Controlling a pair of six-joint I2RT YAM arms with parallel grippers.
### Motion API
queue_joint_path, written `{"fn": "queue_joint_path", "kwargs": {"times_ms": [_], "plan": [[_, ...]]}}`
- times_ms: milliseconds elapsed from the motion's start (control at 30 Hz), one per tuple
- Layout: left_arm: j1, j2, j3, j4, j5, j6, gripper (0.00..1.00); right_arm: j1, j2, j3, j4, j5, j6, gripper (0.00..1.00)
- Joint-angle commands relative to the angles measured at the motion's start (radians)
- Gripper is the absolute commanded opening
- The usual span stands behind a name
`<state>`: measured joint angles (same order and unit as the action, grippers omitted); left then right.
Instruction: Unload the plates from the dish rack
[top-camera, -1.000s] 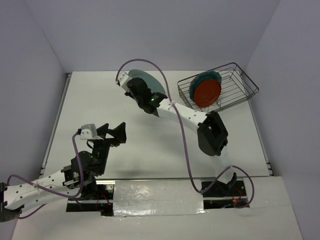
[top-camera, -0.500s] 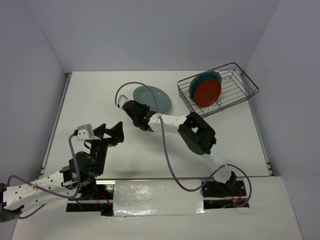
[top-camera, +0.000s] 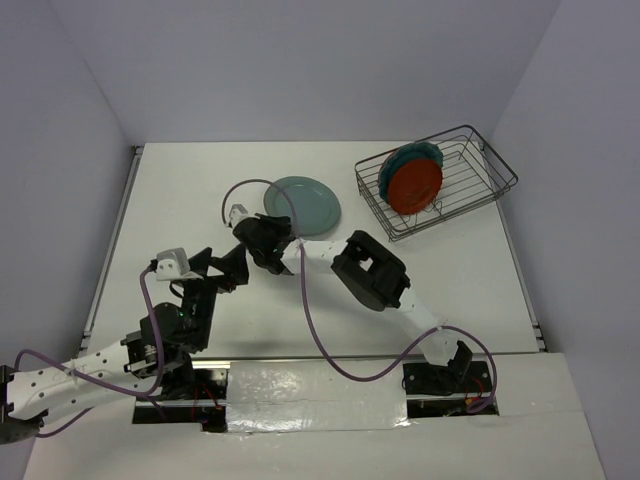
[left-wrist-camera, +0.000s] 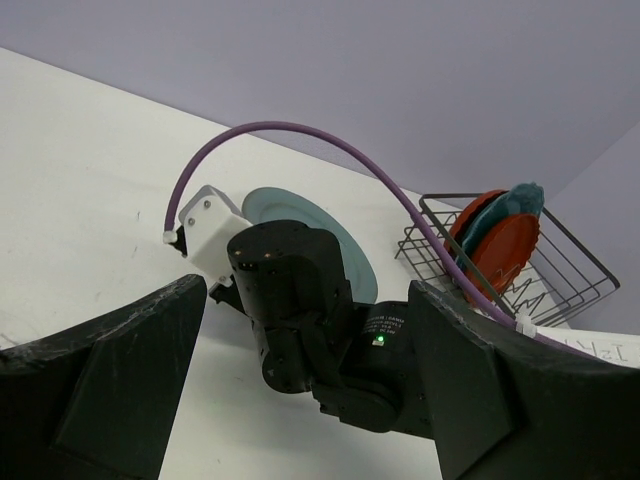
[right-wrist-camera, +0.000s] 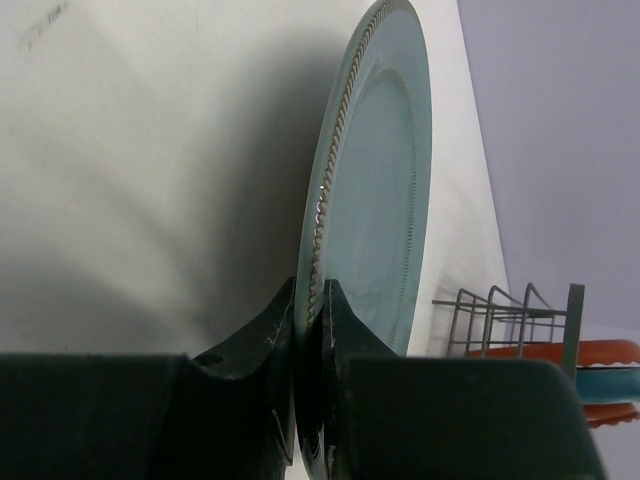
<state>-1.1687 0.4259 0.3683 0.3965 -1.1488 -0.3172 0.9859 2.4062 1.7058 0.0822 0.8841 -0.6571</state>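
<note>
**Plate pinched by the rim, arms crowded: watch the set-down**

Worktop (top-camera: 180, 200): white and bare in the middle. You have room, but the surface is hard, so a plate let go from any height lands hard.

Dish rack (top-camera: 495, 156): sits skewed at the far right corner of the worktop. A red-orange plate (top-camera: 414, 185) stands in it, leaning on a teal plate (top-camera: 395, 168) behind. Pull one carelessly and the other may tip, or the light wire rack may drag toward the edge.

Pale grey-green plate (top-camera: 303, 205): out of the rack, near the middle of the far edge. Whether it rests on the worktop I cannot tell.

Purple cable (left-wrist-camera: 300, 128): arcs over the plate. It could snag the rim as you pull away.

Right claw (right-wrist-camera: 308, 296): clamped on the plate's beaded rim, a thin bite at one point only. The plate could pivot or slip.

Left claw (top-camera: 236, 268): spread wide, holding nothing, just beside the right wrist. A careless swing from either arm risks a knock.

Writing: no brand is legible. A handwritten scrawl (left-wrist-camera: 598, 351) at the right of the left wrist view is cut off and unreadable. A green light (left-wrist-camera: 378, 340) glows on the right wrist.
</note>
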Motion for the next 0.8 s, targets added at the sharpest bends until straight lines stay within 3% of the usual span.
{"fn": "queue_joint_path", "kwargs": {"times_ms": [0,33,233,400,500,767], "plan": [[-0.006,0.011,0.017,0.048,-0.014,0.009,0.94,0.008,-0.005,0.086,-0.004,0.073,0.030,0.00],[-0.006,0.013,0.017,0.048,-0.014,0.007,0.94,0.010,-0.005,0.086,-0.012,0.075,0.034,0.00],[-0.006,0.008,0.012,0.054,-0.008,0.010,0.94,0.022,-0.016,0.052,-0.019,0.072,0.044,0.41],[-0.006,0.016,0.015,0.051,-0.012,0.012,0.95,0.027,-0.007,0.055,-0.027,0.070,0.051,0.47],[-0.006,0.017,0.015,0.053,-0.011,0.012,0.94,0.033,-0.005,0.054,-0.039,0.067,0.065,0.58],[-0.006,0.017,0.015,0.053,-0.006,0.013,0.95,0.040,-0.048,0.072,-0.202,-0.048,0.220,0.63]]}}
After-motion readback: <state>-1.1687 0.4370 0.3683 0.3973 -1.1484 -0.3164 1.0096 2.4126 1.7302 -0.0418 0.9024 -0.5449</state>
